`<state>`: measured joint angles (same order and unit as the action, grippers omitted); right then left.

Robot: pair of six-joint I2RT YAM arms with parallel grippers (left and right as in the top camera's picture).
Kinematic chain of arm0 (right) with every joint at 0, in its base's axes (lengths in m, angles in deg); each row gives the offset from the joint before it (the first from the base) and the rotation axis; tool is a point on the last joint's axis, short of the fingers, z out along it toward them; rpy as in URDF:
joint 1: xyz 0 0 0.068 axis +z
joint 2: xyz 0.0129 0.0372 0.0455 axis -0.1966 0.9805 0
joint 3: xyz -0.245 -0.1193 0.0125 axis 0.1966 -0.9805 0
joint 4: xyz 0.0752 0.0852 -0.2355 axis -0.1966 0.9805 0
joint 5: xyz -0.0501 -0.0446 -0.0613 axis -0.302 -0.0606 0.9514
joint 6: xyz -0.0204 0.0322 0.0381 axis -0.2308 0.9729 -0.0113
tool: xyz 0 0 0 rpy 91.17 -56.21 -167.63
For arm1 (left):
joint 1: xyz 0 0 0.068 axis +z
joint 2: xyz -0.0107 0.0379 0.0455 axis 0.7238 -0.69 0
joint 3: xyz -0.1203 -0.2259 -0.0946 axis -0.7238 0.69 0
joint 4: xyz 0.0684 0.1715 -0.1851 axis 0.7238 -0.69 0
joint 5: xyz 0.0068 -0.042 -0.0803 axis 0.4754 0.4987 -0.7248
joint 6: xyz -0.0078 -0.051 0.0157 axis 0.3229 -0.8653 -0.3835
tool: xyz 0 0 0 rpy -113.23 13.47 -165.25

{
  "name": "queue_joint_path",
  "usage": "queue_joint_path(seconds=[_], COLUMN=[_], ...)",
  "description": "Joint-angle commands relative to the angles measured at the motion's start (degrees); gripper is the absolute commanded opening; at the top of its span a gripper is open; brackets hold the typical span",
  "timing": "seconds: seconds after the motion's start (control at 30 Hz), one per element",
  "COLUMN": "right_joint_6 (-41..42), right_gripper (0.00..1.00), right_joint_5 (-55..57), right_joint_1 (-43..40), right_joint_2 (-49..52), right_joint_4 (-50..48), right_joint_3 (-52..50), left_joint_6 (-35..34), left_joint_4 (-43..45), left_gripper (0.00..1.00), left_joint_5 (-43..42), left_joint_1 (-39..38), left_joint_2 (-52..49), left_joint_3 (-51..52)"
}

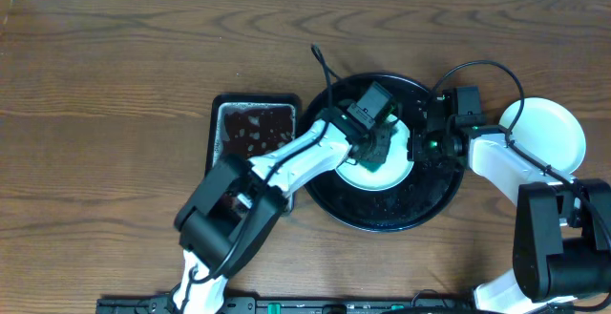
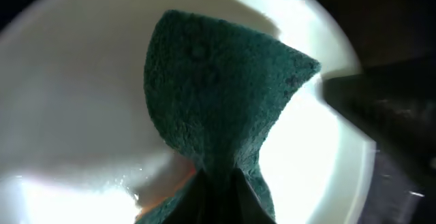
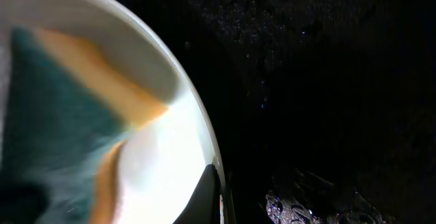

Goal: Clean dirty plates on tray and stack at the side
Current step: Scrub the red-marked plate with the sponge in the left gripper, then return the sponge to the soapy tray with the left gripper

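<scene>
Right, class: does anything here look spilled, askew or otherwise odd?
Nothing serious. The sponge in the left gripper is bent against the plate, and fine droplets speckle the black tray beside it. No spill shows on the table.

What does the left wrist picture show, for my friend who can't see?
A dark green sponge, pinched by the left gripper at the bottom, presses on a shiny pale plate. The black tray shows behind.
</scene>
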<state>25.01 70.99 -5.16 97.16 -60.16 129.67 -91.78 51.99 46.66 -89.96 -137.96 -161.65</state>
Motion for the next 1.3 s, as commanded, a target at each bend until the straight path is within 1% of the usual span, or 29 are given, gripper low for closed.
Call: queue_joint_path(seconds=[0.0,0.13,0.23,0.37,0.4,0.43,0.47,0.5,0.53,0.67,0.8,0.83,0.97,1.1,1.27], right_joint_6=[-0.63,-0.63,-0.63,-0.63,-0.63,-0.63,-0.63,-0.63,-0.63,-0.63,-0.61,-0.61,-0.63,-0.63,-1.86], right_gripper=[0.01,0.01,0.01,0.01,0.04,0.11,0.23,0.28,0.29,0.22,0.04,0.01,0.01,0.01,0.01], right_joint_5=[0.59,0.59,0.59,0.61,0.61,0.59,0.61,0.61,0.59,0.59,0.55,0.52,-0.11,-0.11,0.68], right_joint_1=[1.75,1.75,1.75,1.75,1.75,1.75,1.75,1.75,1.75,1.75,1.79,1.81,1.81,1.75,1.75], right_joint_2=[2.16,2.16,2.16,2.16,2.16,2.16,2.16,2.16,2.16,2.16,2.16,2.16,2.14,1.25,-4.24], right_joint_4=[1.42,1.44,1.44,1.36,1.36,1.38,1.33,1.09,0.76,-1.33,-1.44,-1.25,-1.22,-1.57,-1.46], right_joint_3=[-2.51,-2.51,-2.51,-2.51,-2.51,-2.51,-2.51,-2.51,-2.51,-2.51,-2.58,-2.58,-2.58,-2.08,-0.07], left_joint_6=[-0.13,-0.04,0.11,1.95,2.05,2.08,2.1,2.54,2.8,2.91,2.93,2.95,5.53,6.4,7.28], left_joint_4=[-2.78,-6.91,-8.04,-9.42,-10.25,-11.21,-12.33,-13.33,-13.97,-17.53,-20.74,-21.03,-20.87,-20.85,-19.89], left_gripper=[0.07,0.08,0.07,0.07,0.07,0.07,0.08,0.07,0.07,0.08,0.07,0.07,0.07,0.08,0.07], left_joint_5=[5.55,9.88,9.7,7.41,7.41,7.41,7.41,7.41,7.45,7.41,7.3,6.91,3.8,1.97,0.57], left_joint_1=[1.11,2.62,3.67,4.15,4.31,4.48,4.83,5.38,5.88,10.25,16.44,17.84,22.62,26.03,28.28], left_joint_2=[-1.14,-0.35,1.68,7.41,9.11,10.95,12.85,14.64,15.76,19.1,19.12,19.12,18.91,18.58,18.53], left_joint_3=[-0.37,-0.44,-0.5,-0.5,-0.5,-0.5,-0.5,-0.48,-0.48,-0.48,-0.04,0.35,2.58,5.14,9.07])
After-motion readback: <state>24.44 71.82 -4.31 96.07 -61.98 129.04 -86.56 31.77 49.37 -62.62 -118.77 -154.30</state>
